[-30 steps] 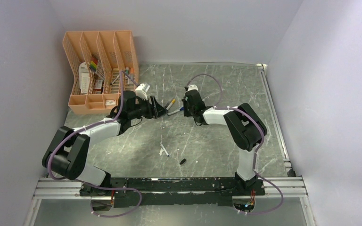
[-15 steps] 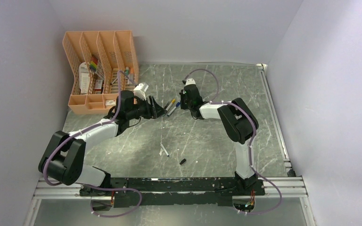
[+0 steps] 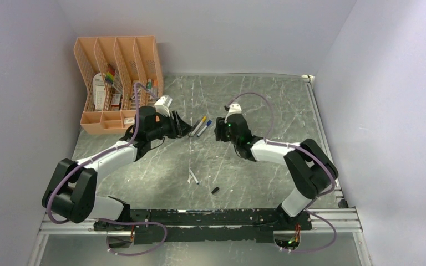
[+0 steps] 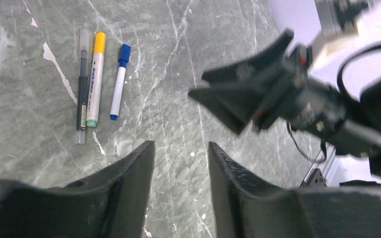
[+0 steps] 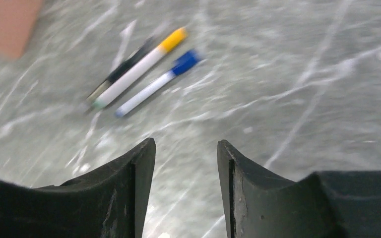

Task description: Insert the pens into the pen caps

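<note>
Three pens lie side by side on the marble table, between my two grippers. The dark pen point(image 4: 82, 84) has a clear end. One white pen point(image 4: 95, 82) wears the yellow cap point(image 4: 99, 42). The other white pen point(image 4: 116, 91) wears the blue cap point(image 4: 124, 53). The same trio shows in the top view point(image 3: 200, 126) and the right wrist view point(image 5: 139, 67). My left gripper point(image 4: 181, 145) point(image 3: 184, 127) hovers open and empty just left of them. My right gripper point(image 5: 186, 142) point(image 3: 219, 129) stands open and empty just to their right. A black cap point(image 3: 214, 190) lies alone near the front.
An orange desk organizer point(image 3: 119, 83) holding stationery stands at the back left, close behind my left arm. A small white stick-like piece point(image 3: 192, 177) lies at the middle front, left of the black cap. Grey walls close in on three sides.
My right gripper has opened and drawn back to the right, leaving the blue-capped pen beside the other two. Its elbow has swung out right. My left jaws have narrowed slightly.
</note>
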Available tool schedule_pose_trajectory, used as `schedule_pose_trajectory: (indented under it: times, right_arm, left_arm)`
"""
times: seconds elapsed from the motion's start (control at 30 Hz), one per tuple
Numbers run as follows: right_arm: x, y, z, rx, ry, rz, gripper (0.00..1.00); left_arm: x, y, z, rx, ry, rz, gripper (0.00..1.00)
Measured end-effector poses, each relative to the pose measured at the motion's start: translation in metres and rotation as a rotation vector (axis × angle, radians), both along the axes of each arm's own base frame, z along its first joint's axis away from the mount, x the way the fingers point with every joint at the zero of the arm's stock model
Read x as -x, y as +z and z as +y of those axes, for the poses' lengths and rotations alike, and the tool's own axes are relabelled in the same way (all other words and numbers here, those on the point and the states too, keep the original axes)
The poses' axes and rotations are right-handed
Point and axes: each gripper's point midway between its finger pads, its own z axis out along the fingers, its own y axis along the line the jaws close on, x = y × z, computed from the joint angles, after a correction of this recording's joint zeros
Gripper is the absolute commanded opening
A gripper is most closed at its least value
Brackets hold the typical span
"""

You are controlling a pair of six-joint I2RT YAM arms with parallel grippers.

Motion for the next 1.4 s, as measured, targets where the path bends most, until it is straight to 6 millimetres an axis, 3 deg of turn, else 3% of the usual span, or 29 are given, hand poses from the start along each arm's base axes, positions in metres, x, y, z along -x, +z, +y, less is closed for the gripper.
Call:
schedule_pose_trajectory:
  times: [0.1,0.27,0.37,0.63,0.9,1.27,1.4]
  right_arm:
    - [0.042,0.005,0.031,0.000,0.107,0.001,0.50]
    - [0.125,-0.018,0.072,0.060,0.315,0.085,0.50]
    - [0.148,-0.024,0.082,0.093,0.377,0.110,0.49]
    - [0.162,-0.024,0.110,0.156,0.445,0.117,0.46]
    - [0.184,-0.052,0.121,0.272,0.502,0.168,0.43]
    - [0.191,-0.054,0.125,0.369,0.469,0.161,0.01]
    - [0.190,-0.053,0.124,0.368,0.458,0.168,0.00]
  left_arm:
    - [-0.002,0.001,0.001,0.008,0.017,0.003,0.72]
    - [-0.009,0.001,0.006,0.012,0.073,0.012,0.74]
    - [-0.015,0.000,0.014,0.016,0.120,0.019,0.75]
    - [-0.018,0.005,0.054,0.030,0.286,0.014,0.76]
    - [-0.021,0.007,0.075,0.036,0.360,0.014,0.76]
    - [-0.020,0.000,0.079,0.028,0.371,0.027,0.75]
    - [-0.017,0.001,0.076,0.048,0.343,0.010,0.74]
